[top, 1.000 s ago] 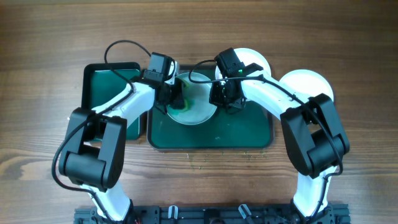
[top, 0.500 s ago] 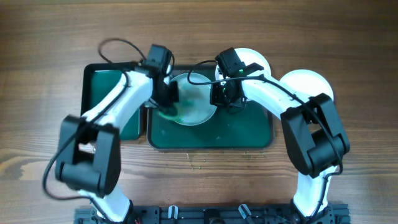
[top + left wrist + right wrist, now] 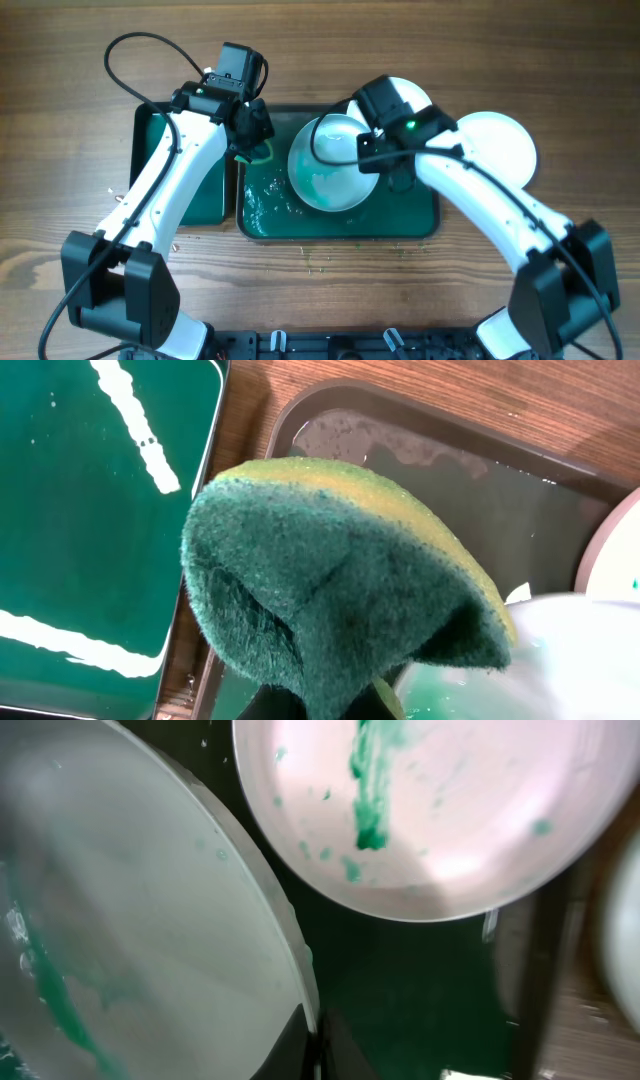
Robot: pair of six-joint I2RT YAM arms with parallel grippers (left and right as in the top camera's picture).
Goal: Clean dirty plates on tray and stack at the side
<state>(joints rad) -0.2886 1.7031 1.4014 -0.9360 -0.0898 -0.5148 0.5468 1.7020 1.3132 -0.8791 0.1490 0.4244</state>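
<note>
The large dark green tray [image 3: 400, 222] lies mid-table. My right gripper [image 3: 374, 160] is shut on the rim of a white plate [image 3: 325, 165] smeared with teal and holds it raised over the tray; the right wrist view shows that plate [image 3: 120, 940] pinched at its edge. A second plate [image 3: 430, 810] with a teal streak lies on the tray behind it [image 3: 415, 95]. A third white plate [image 3: 500, 145] lies on the table to the right. My left gripper [image 3: 250, 140] is shut on a green and yellow sponge [image 3: 340, 600] over the tray's left edge.
A smaller green tray [image 3: 165, 150] stands left of the large one, with white streaks in the left wrist view [image 3: 90, 510]. Water drops lie on the large tray's left part [image 3: 262, 200]. Small crumbs lie on the wood in front of the tray [image 3: 320, 262].
My left gripper drew the sponge off the plate, back and to the left. My right gripper lifted the plate and moved it toward the tray's middle.
</note>
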